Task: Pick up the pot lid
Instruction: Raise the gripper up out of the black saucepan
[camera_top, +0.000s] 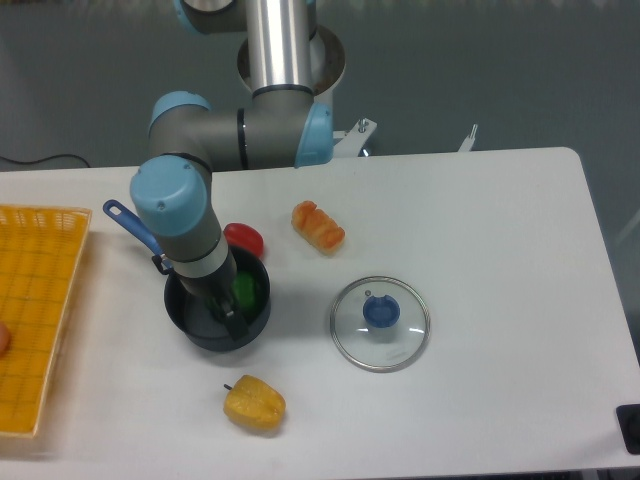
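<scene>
- Camera: robot arm (185, 220) is over the black pan (215, 342); dark fingers (235, 318) point down above it, near the green item (243, 288).
- Camera, fingers: dark on dark, so can't tell how far apart they stand or whether they have hold of anything.
- Camera, target: pot lid (380, 343) is on the table (510, 300), picture-right of the pan and apart from it. Glass, blue knob (381, 311) up, looks flat. Fingers aren't touching it.
- Camera, step: I'd call this pre-approach, lid pick not started.
- Camera, next: keep fingers above the pan rim and traverse to the lid. Centre over the knob, open enough to straddle it, descend, close, lift straight up.
- Camera, risk: low traverse could drag the pan. Off-centre close could skid or tip the lid; knob looks rounded, so get the grip low on it.
</scene>
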